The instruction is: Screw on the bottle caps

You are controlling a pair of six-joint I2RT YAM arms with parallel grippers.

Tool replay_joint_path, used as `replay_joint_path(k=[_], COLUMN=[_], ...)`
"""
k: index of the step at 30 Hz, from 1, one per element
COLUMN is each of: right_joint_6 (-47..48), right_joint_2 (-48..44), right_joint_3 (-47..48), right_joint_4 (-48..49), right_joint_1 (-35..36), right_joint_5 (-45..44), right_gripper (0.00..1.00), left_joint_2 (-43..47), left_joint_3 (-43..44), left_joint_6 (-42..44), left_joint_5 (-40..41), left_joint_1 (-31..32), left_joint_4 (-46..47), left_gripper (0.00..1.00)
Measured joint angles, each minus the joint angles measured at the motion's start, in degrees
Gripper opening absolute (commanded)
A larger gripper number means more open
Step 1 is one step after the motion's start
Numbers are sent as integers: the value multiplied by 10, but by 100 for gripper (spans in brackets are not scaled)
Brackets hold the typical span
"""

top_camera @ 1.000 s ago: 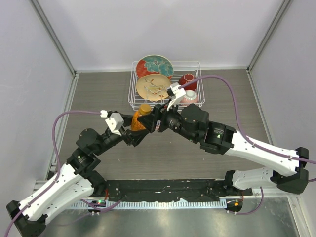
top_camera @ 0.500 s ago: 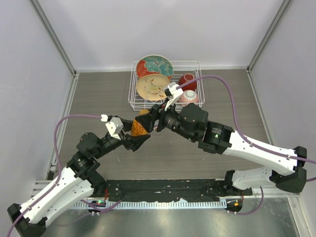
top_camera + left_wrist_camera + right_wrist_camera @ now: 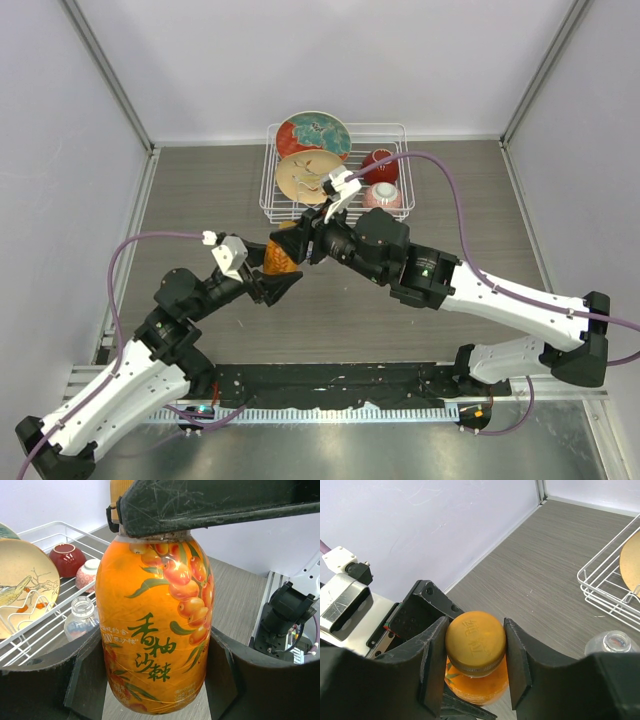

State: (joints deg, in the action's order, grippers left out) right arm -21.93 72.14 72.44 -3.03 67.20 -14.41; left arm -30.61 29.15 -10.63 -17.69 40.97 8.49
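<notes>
L gripper (image 3: 155,672) is clamping the orange bottle (image 3: 155,630) by its body, near middle of the counter (image 3: 200,190). R gripper (image 3: 475,655) is pinching the orange cap (image 3: 475,637) on its neck; tightening prob underway. The clear bottle (image 3: 81,617) is standing uncapped by the rack (image 3: 390,140); white cap not visible.

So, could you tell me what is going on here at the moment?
The left gripper holds the orange bottle by its body, while the right gripper is closed around the orange cap sitting on the bottle's neck, placed to twist it. The clear bottle stands uncapped beside the dish rack.
</notes>
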Motion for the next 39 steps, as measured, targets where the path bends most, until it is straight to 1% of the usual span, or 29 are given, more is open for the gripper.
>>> replay_joint_path(k=[1, 3, 4, 6, 7, 8, 9, 10, 11, 12, 13, 15, 19, 23, 26, 30, 34, 35, 36, 38, 39], right_joint_6=[0, 0, 0, 1, 2, 5, 8, 9, 12, 15, 17, 28, 54, 78, 88, 102, 117, 121, 126, 133, 136], right_joint_2=[0, 2, 4, 14, 19, 24, 29, 32, 33, 33, 33, 37, 67, 111, 152, 213, 282, 302, 325, 373, 393], right_joint_3=[0, 2, 5, 22, 30, 40, 49, 56, 61, 65, 69, 84, 153, 221, 256, 283, 302, 309, 319, 344, 355], right_joint_4=[0, 0, -1, -15, -21, -29, -35, -43, -49, -58, -64, -83, -119, -132, -137, -137, -123, -115, -107, -95, -90], right_joint_1=[0, 0, 0, 0, 0, 0, 1, 2, 2, 3, 5, 11, 9, 3, -7, -23, -33, -35, -36, -36, -36], right_joint_5=[0, 2, 2, 1, 1, 1, 0, 0, 0, 1, 2, -1, -10, -15, -10, -5, 14, 23, 34, 56, 63], right_gripper=[25, 16, 8, 4, 2, 1, 1, 1, 1, 1, 1, 1, 1, 1, 1, 1, 1, 1, 1, 1, 1], left_joint_2=[1, 4, 5, 7, 9, 11, 14, 19, 27, 36, 44, 71, 150, 232, 279, 293, 292, 291, 291, 291, 291], left_joint_3=[0, 0, 0, 0, 0, 0, 0, 0, 0, 0, 0, 0, -3, -2, 0, 25, 78, 95, 108, 134, 146], left_joint_6=[0, 0, 0, -2, -3, -2, 0, 4, 8, 14, 20, 34, 32, 41, 79, 146, 193, 198, 200, 202, 203], left_joint_5=[0, -1, -1, 1, 2, 6, 9, 13, 16, 20, 24, 45, 162, 271, 339, 439, 506, 516, 521, 529, 532], left_joint_1=[-2, -5, -6, -9, -10, -11, -11, -11, -11, -11, -9, -9, -9, -10, -10, -10, -10, -10, -10, -10, -10], left_joint_4=[-1, -2, -3, -3, -3, -4, -6, -10, -15, -21, -30, -47, -87, -123, -155, -193, -248, -263, -273, -289, -297], left_gripper=[0, 0, 3, 14, 30, 42, 50, 62, 69, 83, 99, 100, 100, 100, 100, 100, 98, 95, 88, 87, 91])
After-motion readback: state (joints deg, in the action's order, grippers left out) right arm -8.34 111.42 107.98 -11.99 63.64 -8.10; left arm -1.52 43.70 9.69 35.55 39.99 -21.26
